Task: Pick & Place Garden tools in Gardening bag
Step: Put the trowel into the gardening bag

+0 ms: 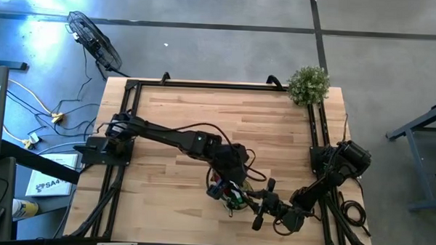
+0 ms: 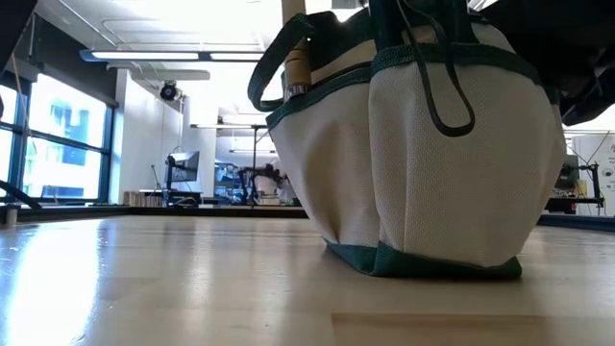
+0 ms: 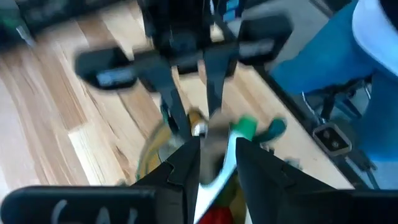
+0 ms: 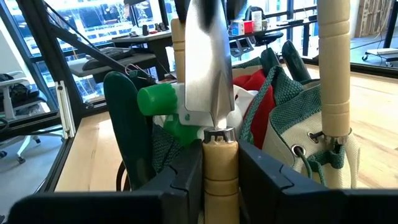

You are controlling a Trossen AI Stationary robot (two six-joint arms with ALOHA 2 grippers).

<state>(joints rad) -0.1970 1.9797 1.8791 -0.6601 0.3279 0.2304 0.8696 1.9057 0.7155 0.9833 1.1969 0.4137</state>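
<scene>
While both arms are gathered near the front edge of the counter (image 1: 175, 114), only slightly right of its middle, the gardening bag (image 2: 432, 163) is seen standing upright there, partly hidden from above by the arms. From the right wrist view, the right pincer (image 4: 221, 165) is shown closed on the pale wooden handle of a trowel (image 4: 208, 68), whose metal blade points away from the fingers and stands in front of the bag's open mouth. Behind the blade, a green-and-white spray bottle (image 4: 163, 102) and a red cone-shaped piece (image 4: 255, 102) are seen inside the bag, and a second wooden handle (image 4: 334, 74) rises from the bag's rim. In the left wrist view, the left pincer (image 3: 217, 155) is held above the bag, its fingers (image 3: 186, 163) set narrowly apart; whether anything is gripped between them cannot be told, as that view is blurred. At the far right corner of the counter, a bushy green plant (image 1: 308, 83) is placed.
</scene>
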